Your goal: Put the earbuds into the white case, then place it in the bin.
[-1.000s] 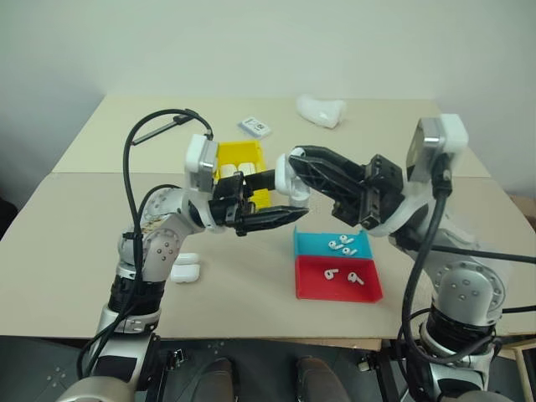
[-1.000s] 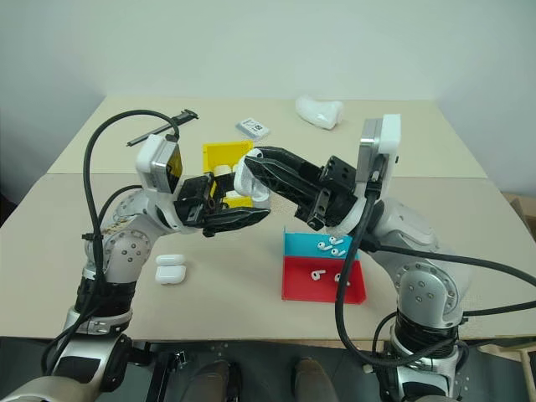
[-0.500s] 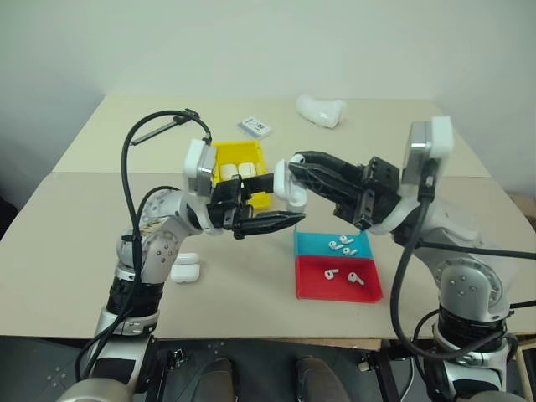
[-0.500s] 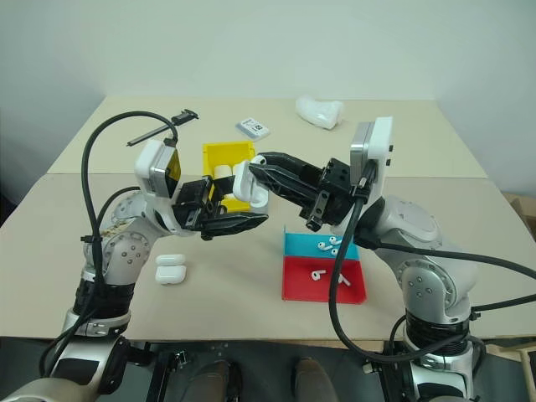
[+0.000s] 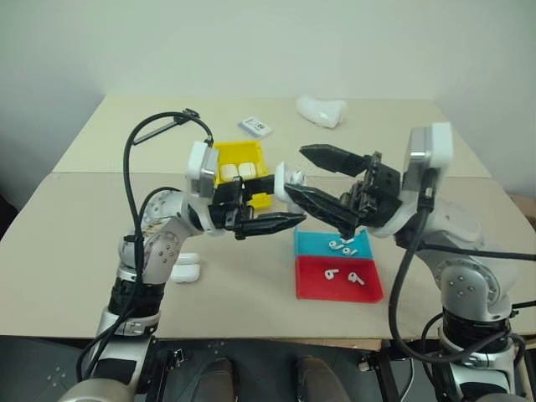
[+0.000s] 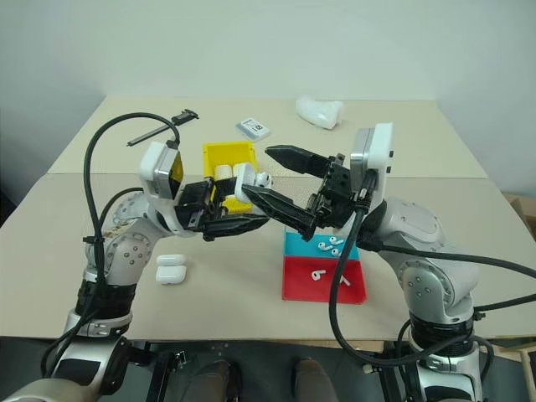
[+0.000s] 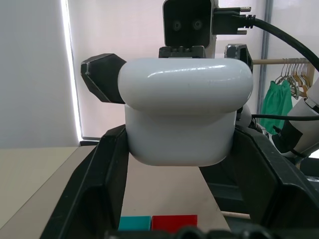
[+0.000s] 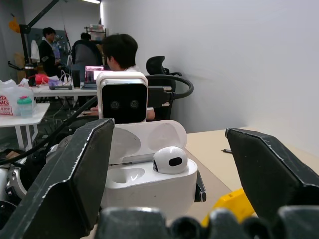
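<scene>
Left gripper (image 5: 272, 219) is clamped tight on the white case (image 8: 149, 172), holding it up over the table (image 5: 75, 226) in front of the bin (image 5: 219, 153), lid open, one earbud (image 8: 169, 160) seated and one socket empty. Risk: that bud could tip out if the case tilts. Right gripper (image 5: 322, 180) faces it level, fingers spread wide and empty; more earbuds (image 5: 343, 246) wait in the blue tray (image 5: 311, 243)

A shared lab or office workroom. Beyond a pale wooden table (image 5: 75, 209) against a bare white wall, people (image 8: 122, 55) sit at desks with a laptop (image 8: 92, 74) at ten o'clock, and a clothes rail (image 7: 284, 62) with hangers stands at three o'clock.
</scene>
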`<act>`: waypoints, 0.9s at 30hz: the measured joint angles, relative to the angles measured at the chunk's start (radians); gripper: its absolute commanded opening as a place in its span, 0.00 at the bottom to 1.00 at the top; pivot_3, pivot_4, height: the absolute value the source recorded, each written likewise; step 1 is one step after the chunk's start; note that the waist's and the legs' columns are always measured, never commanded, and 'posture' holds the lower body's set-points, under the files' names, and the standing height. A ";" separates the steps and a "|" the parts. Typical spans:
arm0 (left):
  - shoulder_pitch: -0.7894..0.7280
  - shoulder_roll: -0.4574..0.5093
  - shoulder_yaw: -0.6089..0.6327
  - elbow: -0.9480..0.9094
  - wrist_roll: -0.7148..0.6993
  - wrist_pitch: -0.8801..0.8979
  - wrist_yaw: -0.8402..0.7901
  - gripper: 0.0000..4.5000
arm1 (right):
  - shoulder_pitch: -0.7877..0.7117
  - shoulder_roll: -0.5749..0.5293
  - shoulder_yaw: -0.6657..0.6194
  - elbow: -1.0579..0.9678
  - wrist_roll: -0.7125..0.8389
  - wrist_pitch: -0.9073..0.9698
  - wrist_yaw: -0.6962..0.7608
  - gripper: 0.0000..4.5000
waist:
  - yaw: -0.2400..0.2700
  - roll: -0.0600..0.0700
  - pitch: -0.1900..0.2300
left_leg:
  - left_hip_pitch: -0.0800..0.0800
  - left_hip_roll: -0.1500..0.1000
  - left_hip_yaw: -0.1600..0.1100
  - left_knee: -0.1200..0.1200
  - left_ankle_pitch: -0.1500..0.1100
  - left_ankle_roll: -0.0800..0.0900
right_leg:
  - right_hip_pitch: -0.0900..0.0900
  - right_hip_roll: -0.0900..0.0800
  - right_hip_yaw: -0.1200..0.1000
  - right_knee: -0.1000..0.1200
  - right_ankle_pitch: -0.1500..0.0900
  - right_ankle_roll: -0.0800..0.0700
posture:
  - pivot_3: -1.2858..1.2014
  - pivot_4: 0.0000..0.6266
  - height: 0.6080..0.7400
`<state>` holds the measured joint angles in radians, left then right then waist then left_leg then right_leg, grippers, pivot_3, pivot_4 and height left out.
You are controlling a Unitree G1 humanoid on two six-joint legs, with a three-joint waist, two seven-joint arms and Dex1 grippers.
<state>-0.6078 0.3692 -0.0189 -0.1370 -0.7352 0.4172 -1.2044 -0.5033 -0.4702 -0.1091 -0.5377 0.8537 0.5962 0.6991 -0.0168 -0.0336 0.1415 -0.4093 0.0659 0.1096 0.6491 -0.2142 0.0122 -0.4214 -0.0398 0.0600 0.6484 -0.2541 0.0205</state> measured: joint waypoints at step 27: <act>0.067 0.010 0.043 -0.097 -0.012 -0.006 0.081 0.62 | -0.519 -0.280 0.693 0.991 -0.972 -0.775 0.776 0.54 | -0.001 0.003 0.002 | 0.000 0.000 0.004 0.000 0.000 0.000 | -0.002 0.000 0.002 -0.001 0.000 0.000 | 0.52 0.24 1.00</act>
<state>-0.5403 0.3787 0.0242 -0.2339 -0.7470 0.4115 -1.1232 -1.0222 -0.7505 0.5842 0.4535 -0.1185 -0.1788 1.4747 -0.0177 -0.0304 0.1436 -0.4098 0.0660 0.1132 0.6491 -0.2144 0.0127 -0.4234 -0.0400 0.0618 0.6479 -0.2540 0.0205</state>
